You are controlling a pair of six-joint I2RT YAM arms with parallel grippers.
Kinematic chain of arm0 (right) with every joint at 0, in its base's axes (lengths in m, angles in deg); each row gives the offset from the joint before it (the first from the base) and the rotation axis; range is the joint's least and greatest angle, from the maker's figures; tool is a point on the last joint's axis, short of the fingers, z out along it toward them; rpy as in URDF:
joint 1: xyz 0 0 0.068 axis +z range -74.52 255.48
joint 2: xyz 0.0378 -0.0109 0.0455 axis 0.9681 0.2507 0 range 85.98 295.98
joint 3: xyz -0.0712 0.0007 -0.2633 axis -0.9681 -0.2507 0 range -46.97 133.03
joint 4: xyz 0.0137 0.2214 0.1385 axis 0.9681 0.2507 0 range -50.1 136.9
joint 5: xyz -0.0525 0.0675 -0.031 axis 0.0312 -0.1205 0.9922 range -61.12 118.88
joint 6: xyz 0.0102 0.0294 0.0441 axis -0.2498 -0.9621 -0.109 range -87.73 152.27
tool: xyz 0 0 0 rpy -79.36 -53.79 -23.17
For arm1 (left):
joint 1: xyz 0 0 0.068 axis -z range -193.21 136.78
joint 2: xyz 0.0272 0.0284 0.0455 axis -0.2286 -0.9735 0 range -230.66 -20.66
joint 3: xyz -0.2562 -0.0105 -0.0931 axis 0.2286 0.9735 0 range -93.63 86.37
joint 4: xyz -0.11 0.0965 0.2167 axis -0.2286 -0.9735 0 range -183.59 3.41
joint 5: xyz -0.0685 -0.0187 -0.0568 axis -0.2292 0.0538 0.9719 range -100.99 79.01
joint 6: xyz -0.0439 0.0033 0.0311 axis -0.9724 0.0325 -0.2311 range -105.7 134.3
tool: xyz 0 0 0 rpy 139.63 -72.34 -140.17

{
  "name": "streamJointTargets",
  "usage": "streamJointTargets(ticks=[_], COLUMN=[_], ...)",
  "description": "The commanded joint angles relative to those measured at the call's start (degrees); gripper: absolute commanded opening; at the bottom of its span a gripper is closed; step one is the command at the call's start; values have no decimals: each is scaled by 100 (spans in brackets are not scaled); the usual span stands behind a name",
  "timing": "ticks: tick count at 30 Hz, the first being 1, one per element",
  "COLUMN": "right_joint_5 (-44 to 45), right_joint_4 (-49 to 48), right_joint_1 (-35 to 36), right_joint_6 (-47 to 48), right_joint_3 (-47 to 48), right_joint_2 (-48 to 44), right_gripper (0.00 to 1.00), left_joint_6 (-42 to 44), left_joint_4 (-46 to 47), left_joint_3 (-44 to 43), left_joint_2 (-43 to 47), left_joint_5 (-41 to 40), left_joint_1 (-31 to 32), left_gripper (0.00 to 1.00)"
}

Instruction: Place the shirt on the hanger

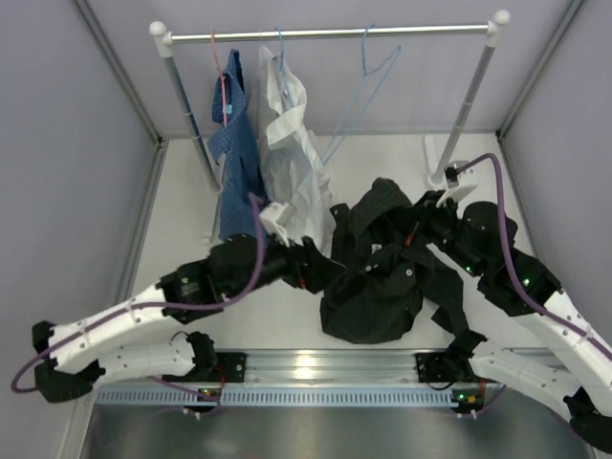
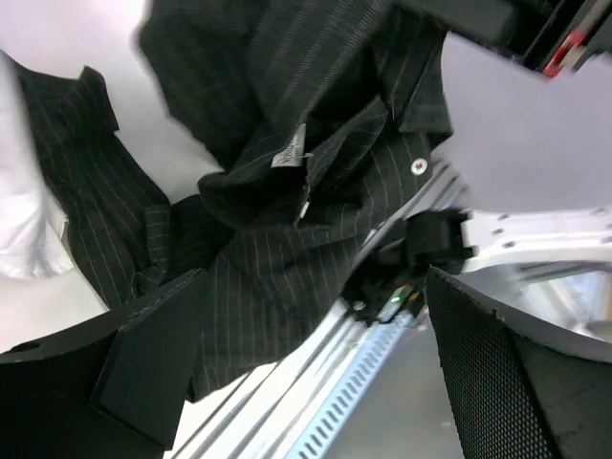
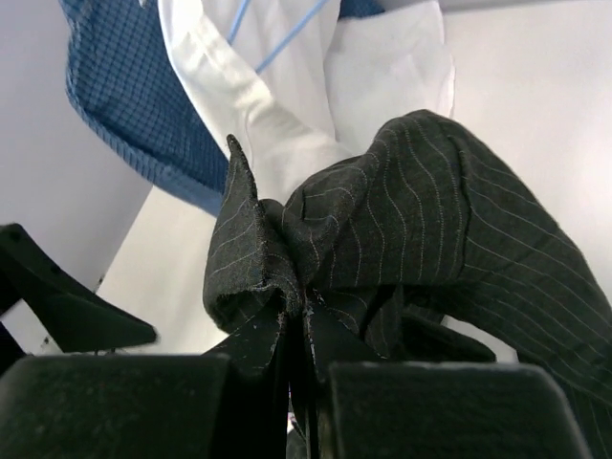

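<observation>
The black pinstriped shirt (image 1: 378,282) hangs crumpled above the white table between the two arms. My right gripper (image 1: 409,236) is at the shirt's upper right and is shut on a bunched fold of it (image 3: 298,311). The fabric (image 3: 430,220) rises from the closed fingers. My left gripper (image 1: 311,266) is at the shirt's left edge, open wide. Its fingers (image 2: 143,368) straddle the shirt's fabric without closing on it. The collar label and a pale button (image 2: 417,166) show. The bare light-blue wire hanger (image 1: 368,81) hangs on the rod, behind the shirt.
A clothes rack rod (image 1: 335,33) spans the back on two posts. A blue patterned shirt (image 1: 232,153) and a white shirt (image 1: 292,158) hang from it, left of the bare hanger. The white shirt's tail reaches the table by my left wrist. An aluminium rail (image 1: 325,368) runs along the near edge.
</observation>
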Motion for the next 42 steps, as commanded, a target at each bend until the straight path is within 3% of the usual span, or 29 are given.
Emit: streamJointTargets(ticks=[1,10,13,18,20,26,28,29,30,33,35,37,39,42], right_joint_5=[-422,-1160,-1432,-1793,-1846,-1907,-1934,-1943,-1856,-1358,-316,295,831,555], right_joint_4=[-518,-334,-307,-316,-316,-307,-307,-307,-264,33,411,913,1116,1134], right_joint_1=[26,26,26,34,26,34,26,34,34,34,34,34,34,25], right_joint_6=[-260,-146,-163,-216,-208,-137,-128,-120,-59,47,65,39,3,91], right_joint_3=[-159,-81,-81,-10,51,69,60,43,8,-2,33,25,-36,-142], right_joint_2=[-276,-891,-909,-892,-892,-936,-927,-935,-944,-971,-953,-892,-804,-664], right_gripper=[0,0,0,0,0,0,0,0,0,0,0,1,1,7], left_joint_6=[533,1000,1158,1299,1378,1554,1650,1668,1746,1774,1747,1643,1642,1729], left_joint_4=[972,2738,3301,3873,4294,5629,5745,5746,5520,4993,3703,2118,1110,-500], left_joint_3=[-125,436,683,771,902,1508,1544,1518,1388,1203,834,431,201,-422], left_joint_2=[-743,-1546,-1625,-1958,-2038,-2135,-2196,-2222,-2231,-2118,-1960,-1679,-1450,-1072], left_joint_5=[-2060,-2298,-2307,-2052,-1947,-1173,-1147,-1164,-1269,-1637,-2276,-2648,-2842,-2904], left_joint_1=[864,909,900,900,891,900,900,900,900,909,909,909,909,909], left_gripper=[97,88,78,73,65,66,56,40,17,8,6,4,4,3])
